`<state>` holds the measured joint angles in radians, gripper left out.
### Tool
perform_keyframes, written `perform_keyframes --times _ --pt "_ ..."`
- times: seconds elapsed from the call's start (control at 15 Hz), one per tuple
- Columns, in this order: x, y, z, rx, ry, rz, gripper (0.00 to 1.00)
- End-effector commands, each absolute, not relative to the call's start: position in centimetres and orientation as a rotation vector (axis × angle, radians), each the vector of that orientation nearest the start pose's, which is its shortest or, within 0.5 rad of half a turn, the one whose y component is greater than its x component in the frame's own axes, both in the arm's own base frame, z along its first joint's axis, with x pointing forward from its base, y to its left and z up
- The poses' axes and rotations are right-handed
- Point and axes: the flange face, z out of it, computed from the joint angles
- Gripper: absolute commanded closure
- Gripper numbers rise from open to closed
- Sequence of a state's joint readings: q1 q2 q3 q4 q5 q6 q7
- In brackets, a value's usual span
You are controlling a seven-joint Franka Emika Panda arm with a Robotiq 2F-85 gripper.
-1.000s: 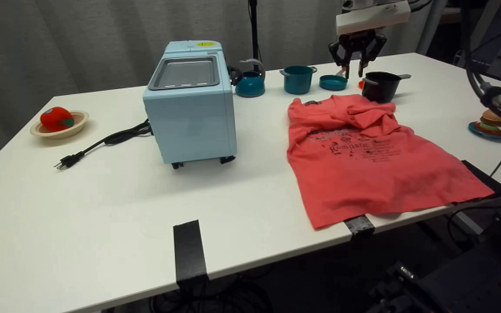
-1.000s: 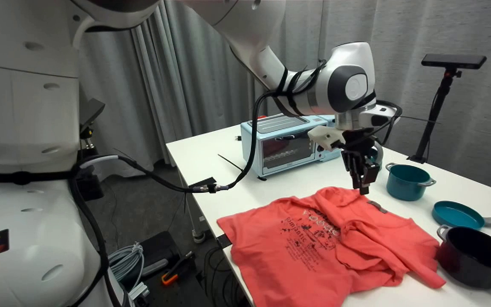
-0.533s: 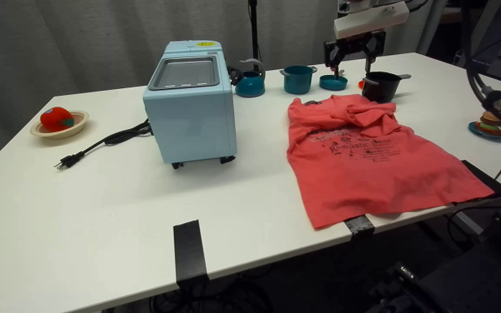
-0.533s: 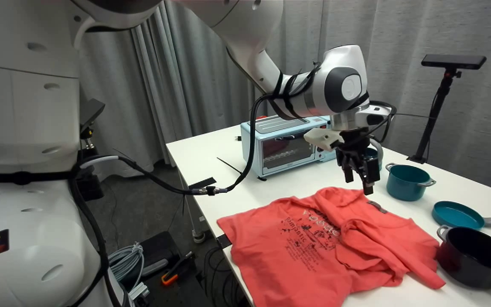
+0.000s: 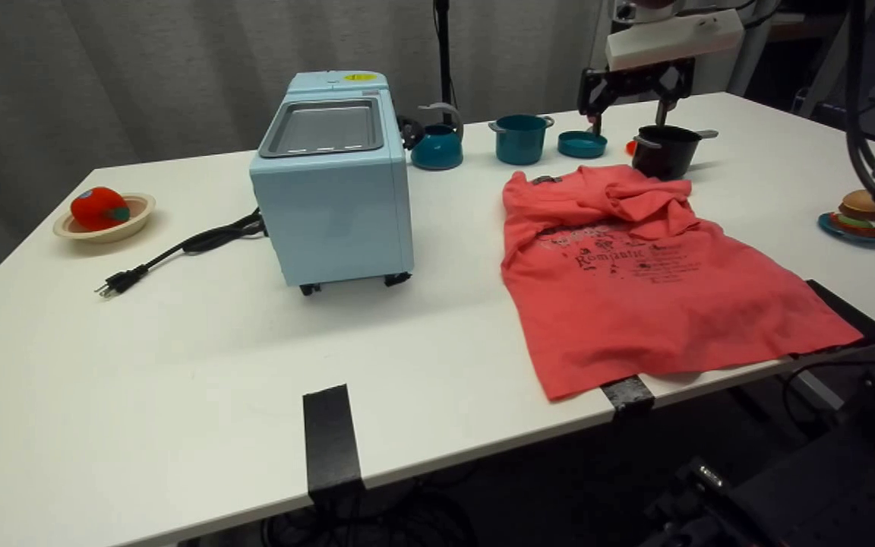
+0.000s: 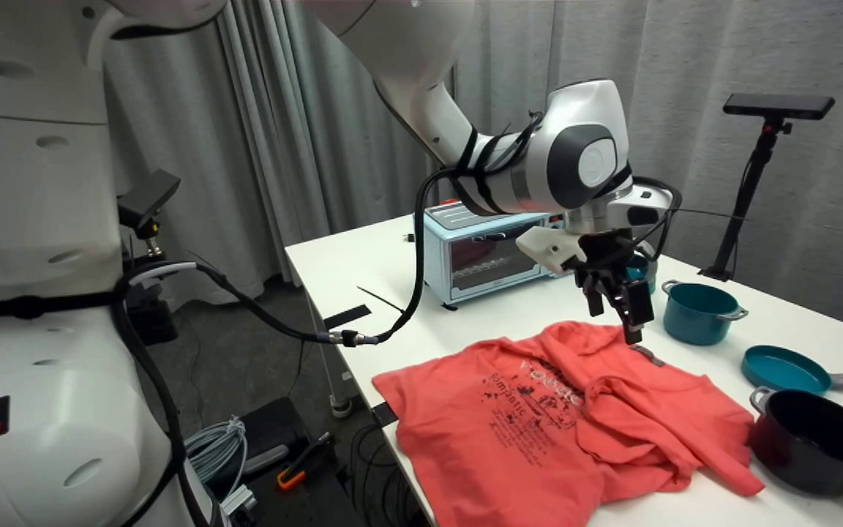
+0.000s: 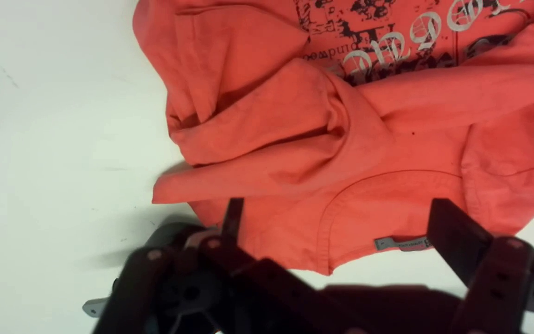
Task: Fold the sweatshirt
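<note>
The coral-red sweatshirt [image 5: 680, 311] lies on the white table, its lower hem by the front edge in an exterior view. Its sleeves are laid inward in loose folds across the chest, partly covering the dark print, as the sweatshirt [image 7: 267, 116] shows in the wrist view. My gripper [image 7: 339, 201] is open, jaws wide apart with nothing between them. Below it are the neckline and the grey collar label [image 7: 401, 243]. In both exterior views the gripper [image 5: 629, 126] [image 6: 615, 325] hangs above the table near the collar end, apart from the cloth.
A black pot [image 6: 817, 446] stands close beside a sleeve. Behind the collar end are a teal pan [image 6: 787, 369], a teal pot [image 6: 699, 315] and a kettle [image 5: 437, 148]. A blue toaster oven [image 5: 339, 220] stands nearby, and a toy burger [image 5: 863, 216] sits on a small plate.
My gripper's jaws have spread from partly open to wide. The arm has shifted slightly and sits at about the same height over the collar end. The sweatshirt has not moved.
</note>
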<state>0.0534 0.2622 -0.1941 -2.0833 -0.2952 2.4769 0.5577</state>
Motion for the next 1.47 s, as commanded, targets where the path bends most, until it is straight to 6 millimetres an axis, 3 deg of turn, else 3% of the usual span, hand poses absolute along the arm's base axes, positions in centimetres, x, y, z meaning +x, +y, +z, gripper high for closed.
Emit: perform_keyframes --times 0.0,0.53,1.07,1.4 --pt "54.0 -7.2 32.5 -3.22 0.65 -0.365 0.0" --pt "46.5 -1.0 30.3 -3.177 0.387 -0.376 0.0" --pt "44.6 6.6 26.5 -3.111 0.227 -0.375 0.0" --pt "43.1 9.8 23.6 -3.119 0.14 -0.267 0.0"
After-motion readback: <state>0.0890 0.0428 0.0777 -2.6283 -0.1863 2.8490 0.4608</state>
